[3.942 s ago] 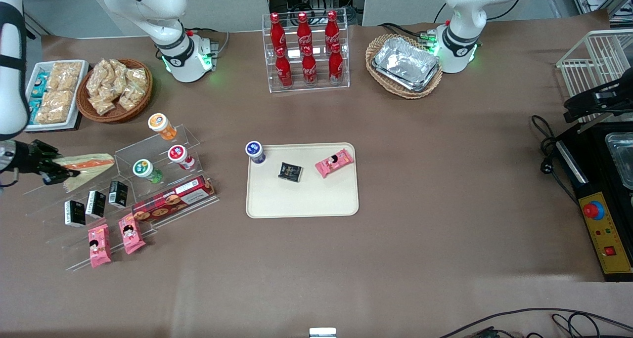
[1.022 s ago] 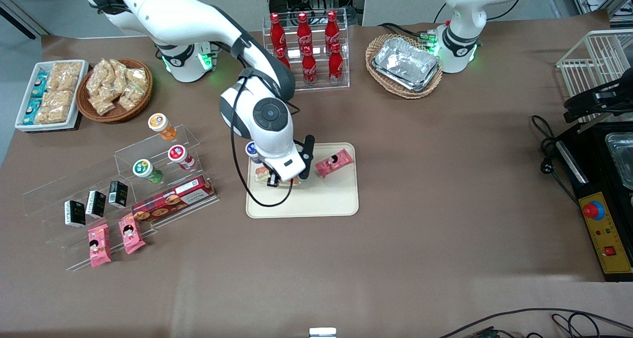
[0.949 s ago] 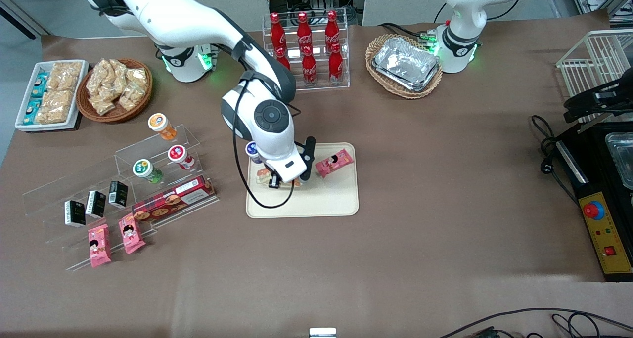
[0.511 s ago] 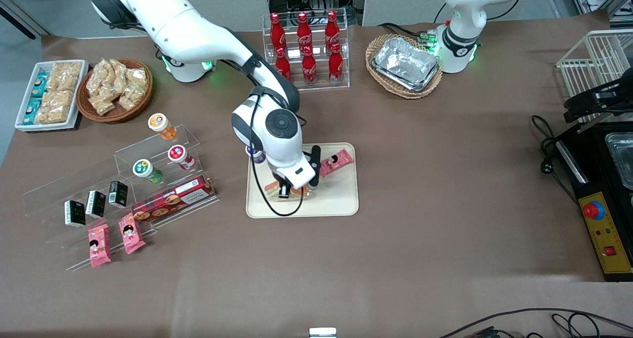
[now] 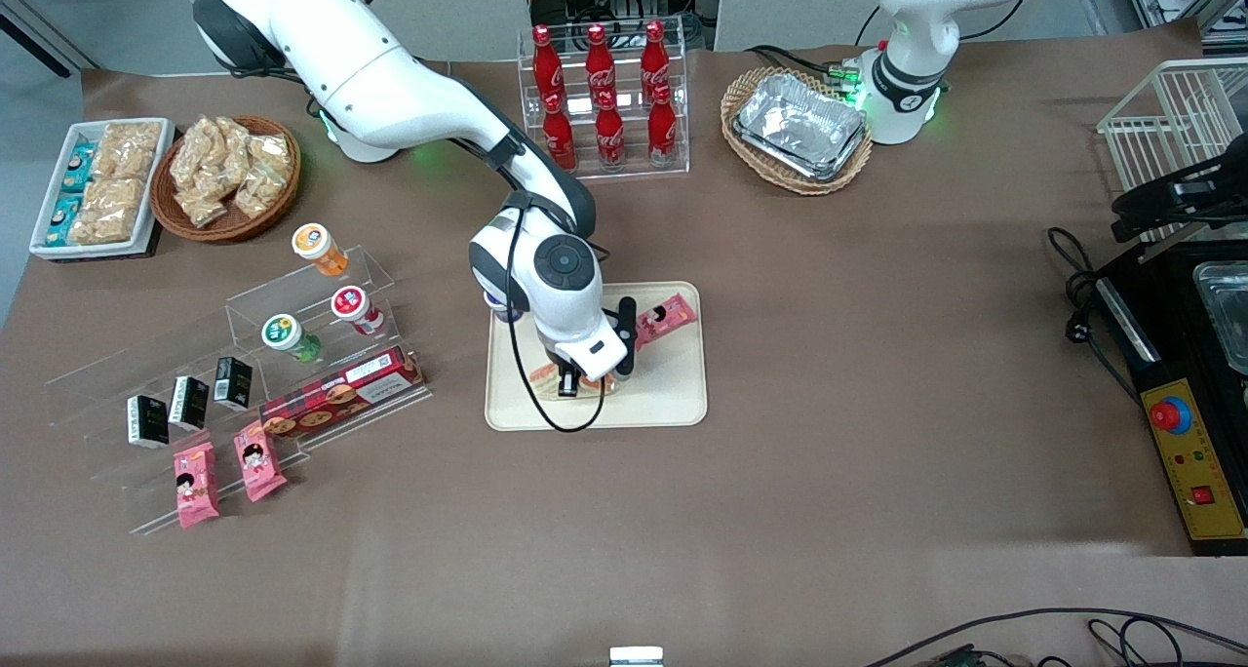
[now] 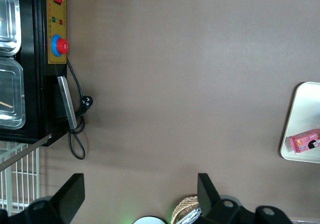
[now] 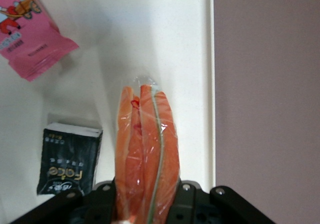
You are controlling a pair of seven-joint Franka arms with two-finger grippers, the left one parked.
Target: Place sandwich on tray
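The sandwich [image 7: 147, 149], a clear-wrapped wedge with orange and green layers, is held in my gripper [image 7: 146, 196], which is shut on it. In the front view the gripper [image 5: 570, 382] is low over the cream tray [image 5: 673, 394], in the part nearer the camera, and only a bit of the sandwich [image 5: 597, 386] shows under the wrist. The wrist view shows the tray [image 7: 150, 43] under the sandwich, whose tip lies near the tray's edge.
On the tray lie a pink snack packet [image 5: 665, 318] and a small black packet [image 7: 67, 161]; a blue-lidded cup [image 5: 495, 301] is mostly hidden by the arm. An acrylic stand with cups, packets and a biscuit box [image 5: 341, 389] is toward the working arm's end. Cola bottles [image 5: 603, 101] stand farther from the camera.
My gripper has carried the sandwich from the acrylic stand over to the tray, and in the last second has moved nearer the camera and lower over it.
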